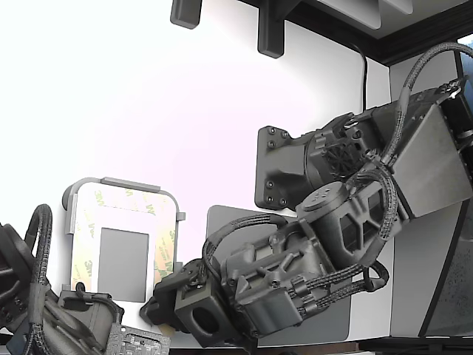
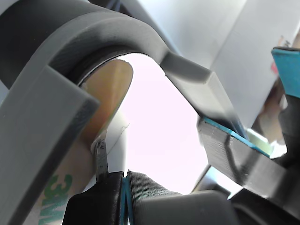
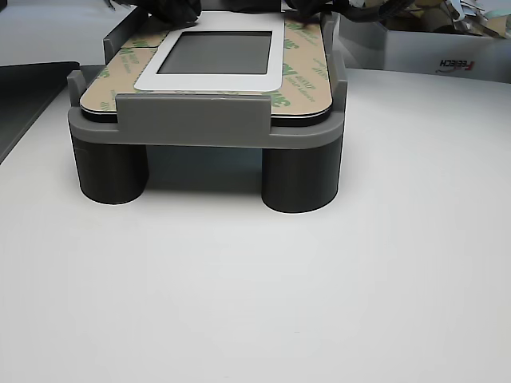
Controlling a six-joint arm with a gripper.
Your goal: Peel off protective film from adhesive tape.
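Counter (image 1: 148, 89), white, carries everything; a dark grey mat (image 1: 332, 325) lies beneath the arm. Arm (image 1: 355, 214), black with braided cabling, reaches down from the exterior view's right toward the fixture.

Tray (image 3: 200, 120), light grey with rounded corners, stands on dark cylindrical legs (image 3: 299, 179), directly ahead of the end effector (image 2: 124, 187) and touching it at one corner. A second arm (image 1: 44, 296) sits at the exterior view's lower left.

Adhesive tape (image 3: 303, 76) forms a border round the grey square window (image 3: 215, 52). Nearly all of it is still covered: protective film (image 2: 105, 101), peach-tinted with green "3M" print, lies flat on the strips in the exterior and other views.

End effector state, wrist view: jaws pressed together, pinching a thin edge of the protective film right at the tray's rounded corner. A small white flap of film curls up just above the pinch, lifted off the surface there.

Progress, judged: early. Corner started and gripped; the long run of film is not yet pulled away. Remaining: draw the pinched edge back along the strip so the film separates without tearing, then deal with the other sides. Whether the film is one piece or several, cannot tell.
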